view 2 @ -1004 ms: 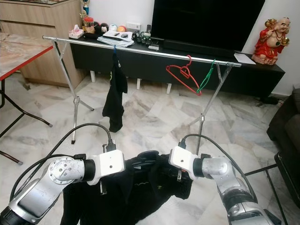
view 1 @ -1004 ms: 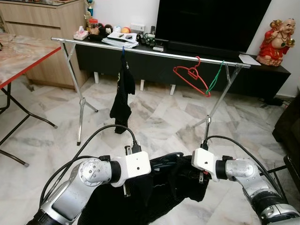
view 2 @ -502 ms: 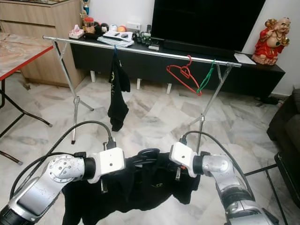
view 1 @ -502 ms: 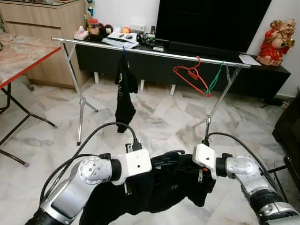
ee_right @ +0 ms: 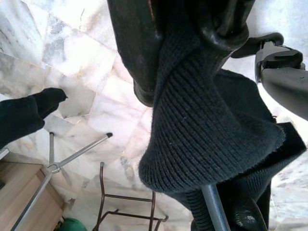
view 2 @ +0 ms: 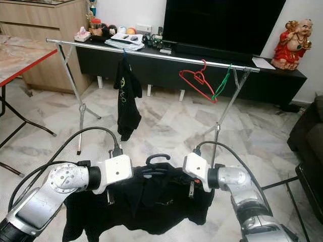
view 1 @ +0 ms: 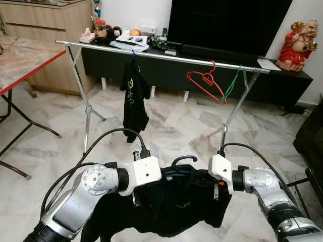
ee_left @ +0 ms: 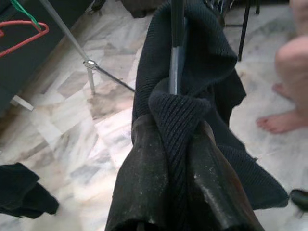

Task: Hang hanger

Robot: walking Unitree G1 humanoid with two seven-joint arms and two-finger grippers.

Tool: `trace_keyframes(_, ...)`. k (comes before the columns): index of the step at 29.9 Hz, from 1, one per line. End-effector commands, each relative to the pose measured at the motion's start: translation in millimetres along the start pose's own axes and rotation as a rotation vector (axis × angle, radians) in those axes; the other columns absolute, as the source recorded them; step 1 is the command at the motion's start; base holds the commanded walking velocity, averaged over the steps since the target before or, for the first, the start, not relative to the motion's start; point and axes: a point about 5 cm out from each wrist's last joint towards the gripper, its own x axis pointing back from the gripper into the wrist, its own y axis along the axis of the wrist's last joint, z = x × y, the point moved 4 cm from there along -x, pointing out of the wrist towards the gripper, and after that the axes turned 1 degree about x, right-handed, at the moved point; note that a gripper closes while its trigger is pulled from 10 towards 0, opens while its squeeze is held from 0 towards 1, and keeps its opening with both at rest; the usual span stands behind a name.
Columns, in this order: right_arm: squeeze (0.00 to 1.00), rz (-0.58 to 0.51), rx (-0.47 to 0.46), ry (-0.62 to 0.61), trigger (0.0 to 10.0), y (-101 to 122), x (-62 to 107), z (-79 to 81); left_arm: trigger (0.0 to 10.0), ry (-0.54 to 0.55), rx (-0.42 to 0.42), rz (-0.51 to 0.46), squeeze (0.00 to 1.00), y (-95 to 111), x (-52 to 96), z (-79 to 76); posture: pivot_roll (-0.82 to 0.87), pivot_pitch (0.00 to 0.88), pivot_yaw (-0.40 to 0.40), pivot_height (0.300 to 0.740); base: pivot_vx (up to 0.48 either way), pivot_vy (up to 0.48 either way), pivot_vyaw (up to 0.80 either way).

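A black knit garment on a black hanger hangs between my two arms, low in front of me; the hanger's hook rises between the wrists. My left gripper is shut on the garment's one shoulder and the hanger arm under it. My right gripper is shut on the other shoulder. Ahead stands a silver clothes rail carrying a black garment on a blue hanger, a red hanger and a green hanger.
Behind the rail are a black TV console with a large TV and a red figurine. A red-edged folding table is at the left, a dark sofa edge at the right. A person's bare feet stand nearby.
Both grippers still hold the black garment, and the hanger's hook now stands higher above it. The garment hanging on the rail has turned a little.
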Motion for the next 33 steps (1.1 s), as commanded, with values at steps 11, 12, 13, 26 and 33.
trace_keyframes(11, 0.0, -0.015, 0.006, 0.003, 0.0, 5, -2.6, -2.2, 10.0, -0.066, 0.019, -0.086, 1.0, 21, 2.6, -2.6, 0.15, 0.0, -0.136, 0.74, 0.0, 0.0, 0.0)
trace_keyframes(12, 0.0, -0.013, 0.006, 0.002, 0.0, 5, -2.6, -2.4, 10.0, -0.068, 0.022, -0.087, 1.0, 22, 3.2, -2.3, 0.15, 0.0, -0.136, 0.74, 0.0, 0.0, 0.0)
trace_keyframes(13, 0.0, -0.013, 0.006, 0.001, 0.0, 5, -2.6, -2.5, 10.0, -0.068, 0.025, -0.088, 1.0, 22, 3.5, -2.1, 0.15, 0.0, -0.136, 0.74, 0.0, 0.0, 0.0)
trace_keyframes(26, 0.0, 0.014, 0.016, -0.036, 0.0, 3, -6.2, -5.3, 10.0, -0.04, 0.019, -0.079, 1.0, 28, 10.8, 8.7, 0.16, 0.0, -0.137, 0.74, 0.0, 0.0, 0.0)
trace_keyframes(33, 0.0, 0.014, 0.021, -0.043, 0.0, 5, -7.4, -7.2, 10.0, -0.025, -0.037, 0.087, 1.0, -4, 10.7, 6.5, 0.16, 0.0, -0.134, 0.74, 0.0, 0.0, 0.0)
